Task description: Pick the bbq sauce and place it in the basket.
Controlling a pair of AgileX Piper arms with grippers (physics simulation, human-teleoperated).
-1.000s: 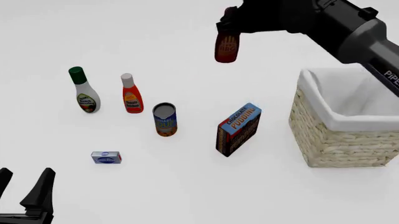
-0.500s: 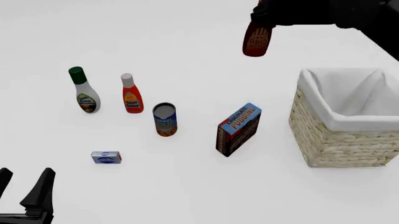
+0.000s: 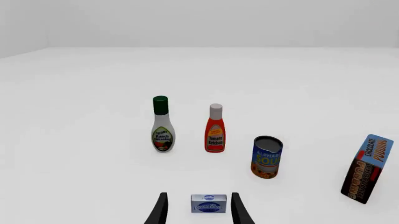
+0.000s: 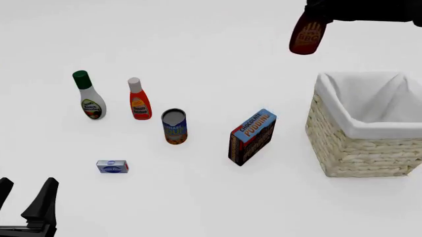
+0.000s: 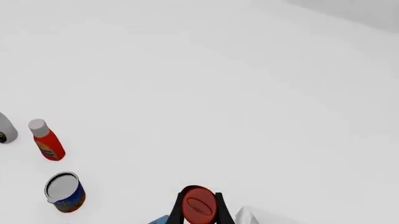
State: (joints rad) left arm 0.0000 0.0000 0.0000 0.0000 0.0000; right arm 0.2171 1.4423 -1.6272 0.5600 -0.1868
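— Holding the bbq sauce [image 4: 307, 35] by its red cap, your right gripper [image 5: 199, 207] has both fingers clamped on it, so the bottle hangs clear above the table [image 4: 218, 197]. Where's the basket [image 4: 353, 148]?

— Below your claw and toward you, not yet underneath it.

— And your arm?

— It reaches in from high on the right. Your left gripper [image 3: 198, 212] sits low, fingers apart, a small box [image 3: 208, 204] just ahead.

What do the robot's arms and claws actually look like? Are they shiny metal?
Not shiny. The right arm is matte black, rounded and bulky. Each claw ends in two slim, dark, tapering fingers: the left claw shows them as curved black prongs, the right claw as narrow black bars. No cables or markings are visible.
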